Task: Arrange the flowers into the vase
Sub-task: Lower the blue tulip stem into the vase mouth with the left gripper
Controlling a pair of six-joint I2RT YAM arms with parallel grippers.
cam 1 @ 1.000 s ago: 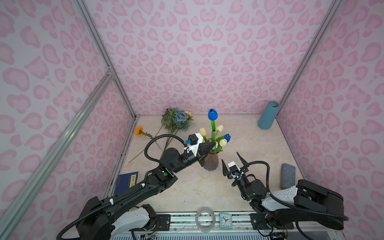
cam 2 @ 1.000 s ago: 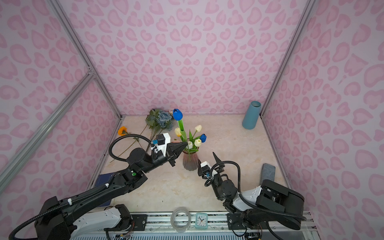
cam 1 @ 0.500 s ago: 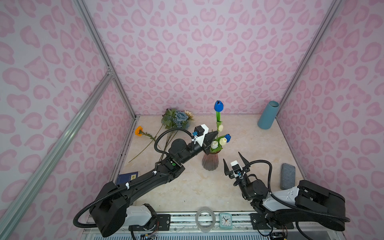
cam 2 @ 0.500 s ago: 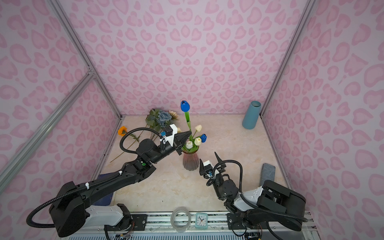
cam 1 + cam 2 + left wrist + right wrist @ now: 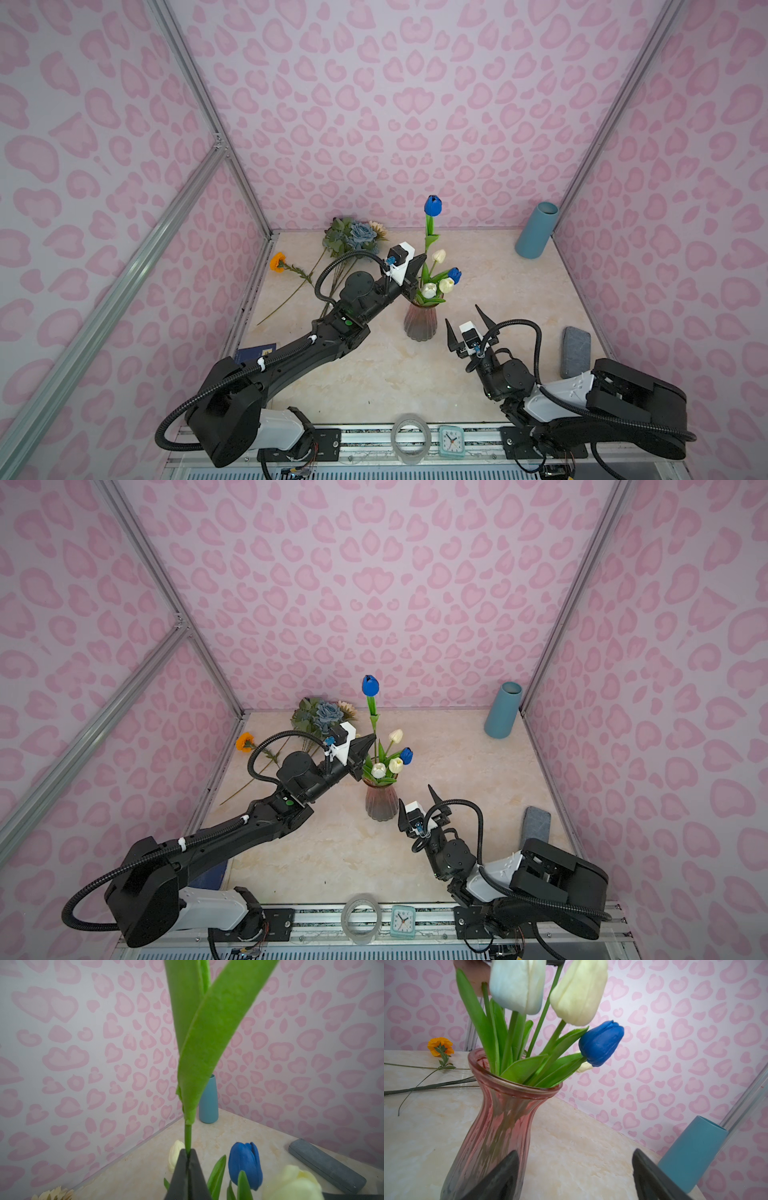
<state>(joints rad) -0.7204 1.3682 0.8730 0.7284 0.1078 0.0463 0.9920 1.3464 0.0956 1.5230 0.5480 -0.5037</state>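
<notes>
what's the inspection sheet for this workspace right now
surface: marbled tabletop, no spills seen
job's things: pink vase holds white, cream and blue tulips; tall blue tulip upright above it; orange bloom and dusty-blue bunch lie on the table
clutter: teal cylinder, grey case, tape roll, clock
grippers: left gripper shut on tall tulip's stem; right gripper open, empty, beside vase
cables: black hose loop at each wrist, no snag seen
surroundings: pink heart-print walls, metal frame
</notes>
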